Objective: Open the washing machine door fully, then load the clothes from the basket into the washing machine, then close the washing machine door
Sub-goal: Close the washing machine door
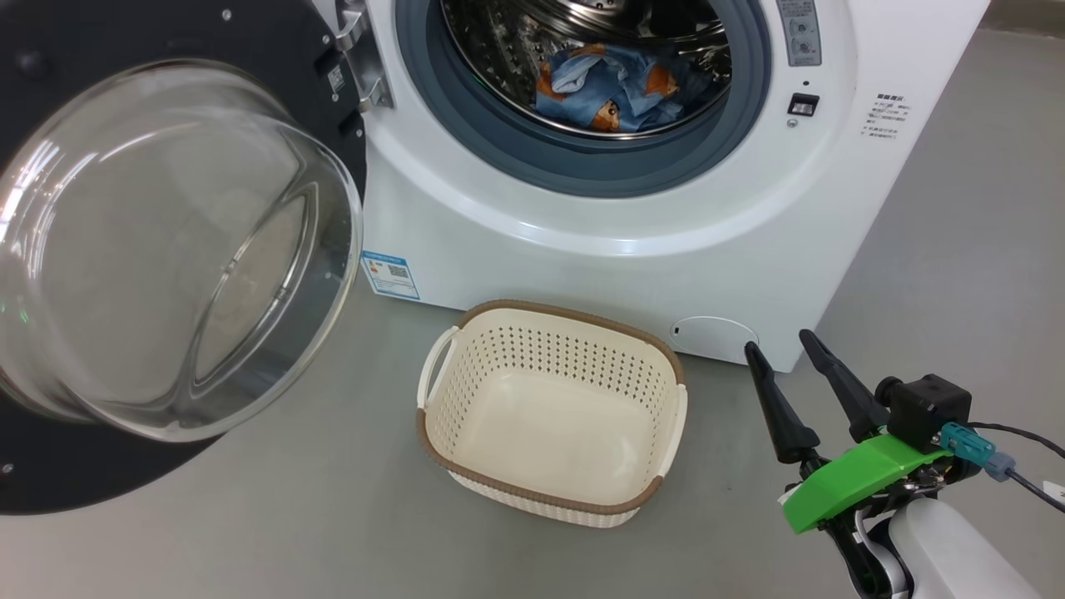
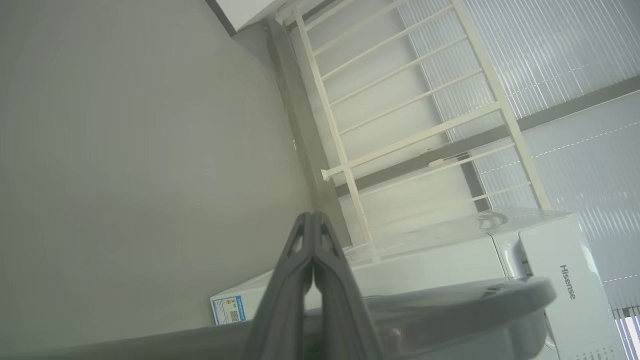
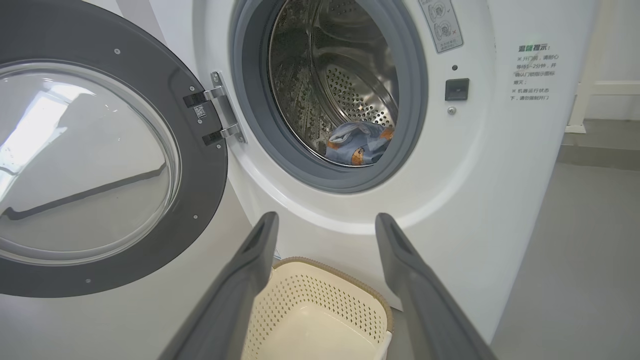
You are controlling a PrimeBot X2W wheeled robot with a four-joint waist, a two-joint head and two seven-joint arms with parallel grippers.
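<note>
The white washing machine [image 1: 632, 249] stands with its door [image 1: 166, 249] swung wide to the left, the glass bowl bulging toward me. The light-blue bear-print clothes [image 1: 616, 87] lie in the steel drum, also visible as clothes [image 3: 360, 142] in the right wrist view. On the floor in front sits the cream basket [image 1: 549, 329] with nothing in it. My right gripper [image 1: 779, 343] is open at the lower right, right of the basket, holding nothing. In the left wrist view my left gripper [image 2: 312, 217] is shut with nothing in it, just above the door's grey outer rim [image 2: 475, 305].
Grey floor [image 1: 957, 249] runs open to the right of the machine. A blue label sticker [image 1: 390, 274] sits on the washer's lower left front. The left wrist view shows a white railing [image 2: 410, 140] and window blinds [image 2: 575, 75] behind the machine.
</note>
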